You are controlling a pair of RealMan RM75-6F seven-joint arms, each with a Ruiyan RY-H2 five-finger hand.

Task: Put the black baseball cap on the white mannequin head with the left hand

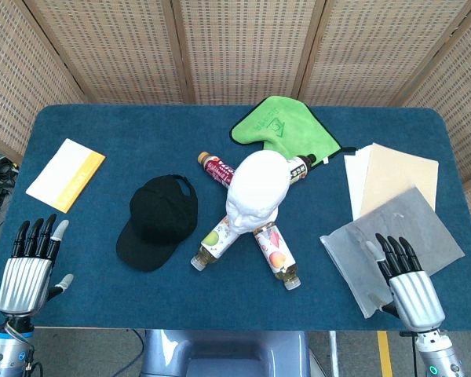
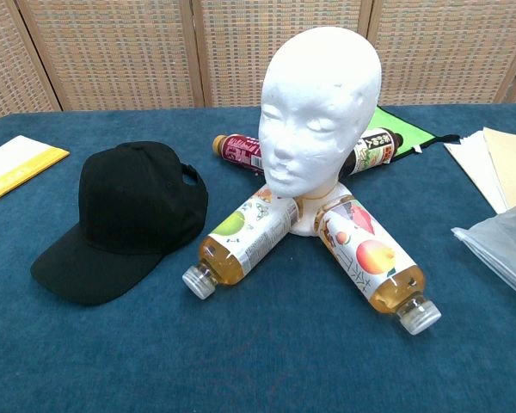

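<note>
Cap lies on the table ahead-right of my left hand, fingers apart, holding nothing (right hand likewise idle). Mannequin head bare; pickup and placement remain.

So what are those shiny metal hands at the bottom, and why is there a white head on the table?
Those belong to a robot with two arms. The top picture looks down from its head; the other looks out from its chest, lower and closer. Its left hand and right hand hover near the table's front edge, fingers apart, holding nothing.

The white mannequin head stands upright in the middle, with four drink bottles fanned out around its base. The robot's job is to put the black baseball cap on it. The cap lies on the blue table, to the left of the head.

Also there: a green cloth behind the head, a white and yellow booklet far left, paper sheets and a clear plastic bag on the right.
</note>
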